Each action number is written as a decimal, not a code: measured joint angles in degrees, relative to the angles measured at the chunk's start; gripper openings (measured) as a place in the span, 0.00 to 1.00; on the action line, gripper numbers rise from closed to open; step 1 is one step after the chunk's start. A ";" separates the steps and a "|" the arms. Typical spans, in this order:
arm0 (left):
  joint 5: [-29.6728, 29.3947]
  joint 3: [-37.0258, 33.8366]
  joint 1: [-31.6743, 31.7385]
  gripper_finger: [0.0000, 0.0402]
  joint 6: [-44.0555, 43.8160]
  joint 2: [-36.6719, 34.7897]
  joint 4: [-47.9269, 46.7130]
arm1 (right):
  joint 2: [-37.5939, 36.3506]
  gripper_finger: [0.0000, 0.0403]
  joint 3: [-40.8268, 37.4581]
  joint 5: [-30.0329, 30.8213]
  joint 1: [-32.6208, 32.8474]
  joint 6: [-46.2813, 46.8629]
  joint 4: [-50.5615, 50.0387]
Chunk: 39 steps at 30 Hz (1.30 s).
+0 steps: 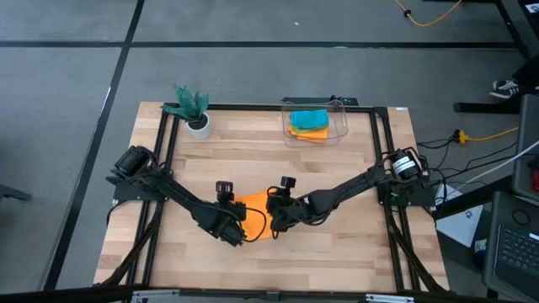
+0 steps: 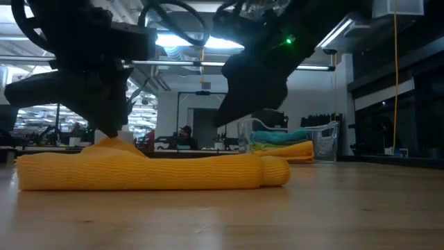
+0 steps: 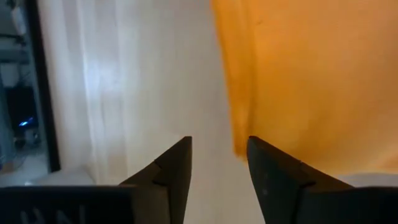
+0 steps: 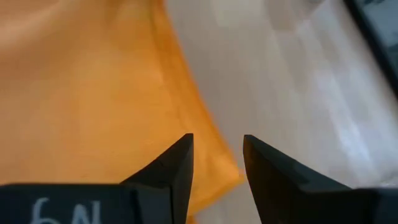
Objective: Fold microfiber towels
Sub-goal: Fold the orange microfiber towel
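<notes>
An orange microfiber towel [image 1: 255, 209] lies folded and flat on the wooden table [image 1: 337, 244], toward its near middle, and shows as a long low bundle in the low view [image 2: 152, 172]. My left gripper [image 1: 238, 234] stands open at the towel's left edge [image 3: 239, 124], its fingers astride the edge's end [image 3: 217, 149]. My right gripper [image 1: 274, 220] stands open over the towel's right corner [image 4: 224, 174], the gap between its fingers above that corner [image 4: 217, 146]. The cloth fills much of both wrist views [image 3: 311, 81] [image 4: 81, 93]. My left gripper comes down slanting toward the towel's left end, where a small bump [image 2: 111, 142] rises under it. I cannot tell whether a fingertip [image 3: 264, 155] touches the cloth edge beside it. The towel lies flat on the table.
A clear plastic bin [image 1: 341, 118] at the far middle right holds a teal towel [image 1: 307, 117] on an orange one [image 1: 313, 133]. A small green plant in a white pot [image 1: 194, 109] stands at the far left. Black frame rails [image 1: 164, 168] run along the table's sides.
</notes>
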 joint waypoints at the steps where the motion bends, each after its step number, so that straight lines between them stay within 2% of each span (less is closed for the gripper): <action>1: -0.41 0.00 0.01 0.37 -1.07 0.00 -0.89 | 0.00 0.35 0.56 1.08 0.17 0.00 -0.90; 6: 0.27 1.87 -0.49 0.36 -5.42 0.00 -5.30 | 0.00 0.35 3.65 1.51 1.05 1.10 -4.19; 12: 3.13 8.25 -2.73 0.36 -12.59 -0.35 -16.73 | 0.00 0.35 4.48 -13.77 1.29 6.16 -4.99; 15: 4.86 10.04 -4.17 0.36 -17.89 -2.28 -21.09 | 0.64 0.35 3.80 -15.28 0.97 7.07 0.64; 20: 6.99 10.12 -7.03 0.36 -27.54 -6.82 -21.23 | 4.26 0.35 2.74 -18.22 -0.47 4.58 12.99; 28: 4.18 10.12 -12.35 0.36 -35.81 -8.53 -19.70 | 13.15 0.35 2.75 -19.03 -1.21 -2.23 39.67; 35: 3.96 10.12 -13.89 0.36 -37.60 -8.31 -19.57 | 17.27 0.35 2.74 -16.55 -3.09 -0.08 37.14; 39: 3.94 10.12 -13.70 0.36 -37.60 -8.31 -19.57 | 17.65 0.35 2.72 -12.18 -3.94 2.82 34.38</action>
